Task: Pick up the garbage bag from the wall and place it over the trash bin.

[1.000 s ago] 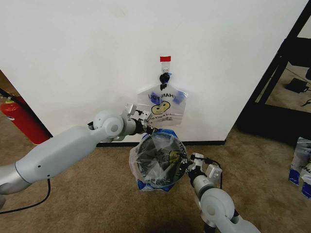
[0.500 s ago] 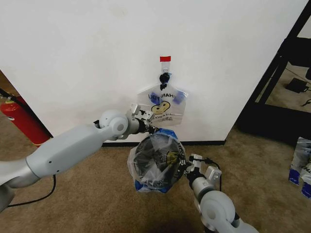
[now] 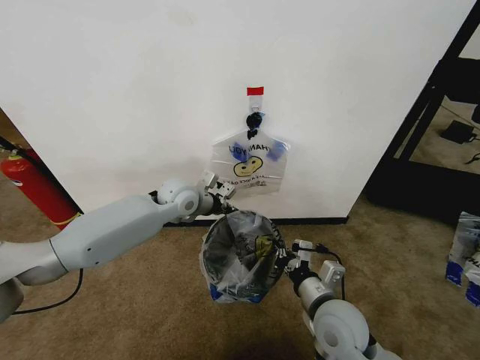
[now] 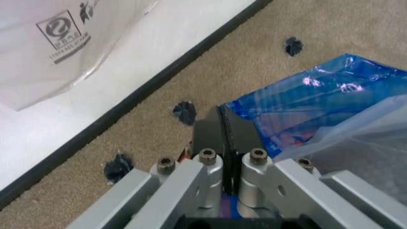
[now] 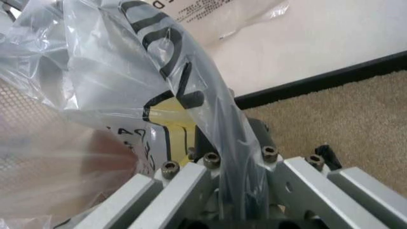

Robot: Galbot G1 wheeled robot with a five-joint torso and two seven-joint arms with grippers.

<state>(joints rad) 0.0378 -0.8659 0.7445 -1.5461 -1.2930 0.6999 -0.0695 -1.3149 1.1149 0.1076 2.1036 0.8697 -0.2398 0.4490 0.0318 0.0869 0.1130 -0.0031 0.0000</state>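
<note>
The garbage bag (image 3: pixel 241 259), clear crinkly plastic with blue tape patches, hangs open around the black trash bin (image 3: pixel 229 251), which shows through it on the carpet below the wall (image 3: pixel 112 90). My left gripper (image 3: pixel 227 210) is shut on the bag's rim on the wall side; in the left wrist view its gripper (image 4: pixel 220 117) is closed beside a blue patch (image 4: pixel 311 107). My right gripper (image 3: pixel 287 261) is shut on the opposite rim. In the right wrist view the plastic (image 5: pixel 159 81) runs down between that gripper's (image 5: pixel 226 143) fingers.
A twin bag (image 3: pixel 251 161) with mirrored lettering hangs from a black hook (image 3: pixel 255 120) under a red tape strip (image 3: pixel 255 91). A red fire extinguisher (image 3: pixel 34 187) stands at the left. A black shelf frame (image 3: pixel 427 112) stands to the right, with brown carpet (image 3: pixel 135 300) around the bin.
My left arm has dropped and its gripper has moved down toward the bin's rim with the bag. The bag's mouth sits lower around the bin. My right gripper shifted slightly nearer.
</note>
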